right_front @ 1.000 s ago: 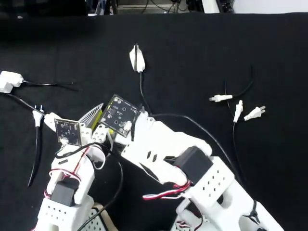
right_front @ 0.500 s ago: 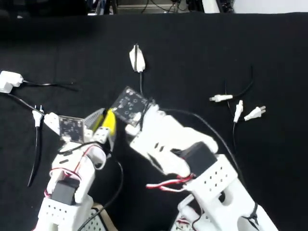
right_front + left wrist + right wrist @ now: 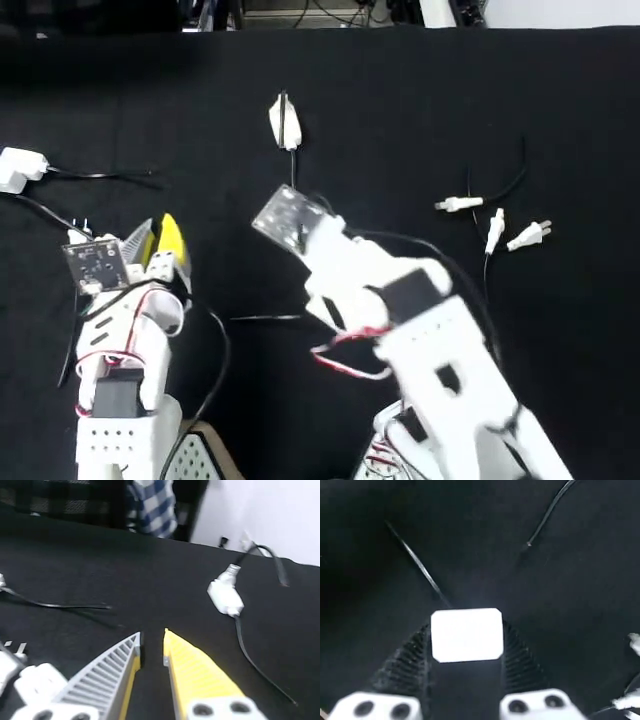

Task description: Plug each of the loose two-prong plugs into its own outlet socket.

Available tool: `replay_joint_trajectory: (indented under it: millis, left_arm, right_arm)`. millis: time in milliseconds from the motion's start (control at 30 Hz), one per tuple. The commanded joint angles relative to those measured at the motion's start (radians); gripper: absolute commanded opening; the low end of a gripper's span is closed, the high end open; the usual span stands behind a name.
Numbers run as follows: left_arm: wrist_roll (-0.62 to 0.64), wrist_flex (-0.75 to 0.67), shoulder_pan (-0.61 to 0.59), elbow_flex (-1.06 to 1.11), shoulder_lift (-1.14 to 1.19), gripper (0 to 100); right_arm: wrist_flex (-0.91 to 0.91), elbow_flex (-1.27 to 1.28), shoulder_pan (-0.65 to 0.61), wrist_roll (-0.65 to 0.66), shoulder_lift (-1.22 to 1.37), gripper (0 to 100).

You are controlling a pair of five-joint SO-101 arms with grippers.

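My right gripper [image 3: 465, 628] is shut on a white block [image 3: 466, 642] with a thin black cord running off it; I cannot tell whether it is a socket or a plug body. In the high view the right arm [image 3: 365, 275] is at mid-table, its wrist board just short of a white outlet socket [image 3: 285, 122]. My left gripper [image 3: 153, 238] is open near the table's left side, with nothing between its grey and yellow fingers [image 3: 187, 667]. A two-prong plug [image 3: 78, 233] lies just left of it. Three loose plugs [image 3: 495, 228] lie at the right. Another white socket [image 3: 20, 168] sits at the left edge.
Black cords trail over the black cloth: one from the far socket [image 3: 225, 595] toward the right arm, one down the left side from the plug [image 3: 10, 655]. The table's far edge runs along the back. Open cloth lies between the arms and the right-hand plugs.
The left arm has swung left, away from the right arm, toward the left-side plug. The right arm has moved its gripper to the right and lowered it toward the table.
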Motion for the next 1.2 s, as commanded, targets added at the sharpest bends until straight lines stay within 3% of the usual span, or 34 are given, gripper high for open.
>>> replay_joint_trajectory:
  millis: [0, 400, 800, 1167]
  left_arm:
    - [0.005, 0.0, -0.059, 0.018, -0.009, 10]
    - [0.0, -0.002, -0.065, 0.018, -0.009, 10]
    - [0.0, -0.002, -0.065, 0.018, -0.009, 10]
    - [0.008, -0.02, -0.065, 0.018, -0.009, 10]
  right_arm:
    - [-0.098, -0.027, 0.009, 0.002, 0.194, 1.2]
    - [-0.18, -0.664, 0.008, -0.137, 1.056, 1.2]
    - [0.069, -1.377, -0.017, -0.167, 1.572, 1.7]
    - [0.377, -1.867, -0.02, -0.19, 1.727, 25.1]
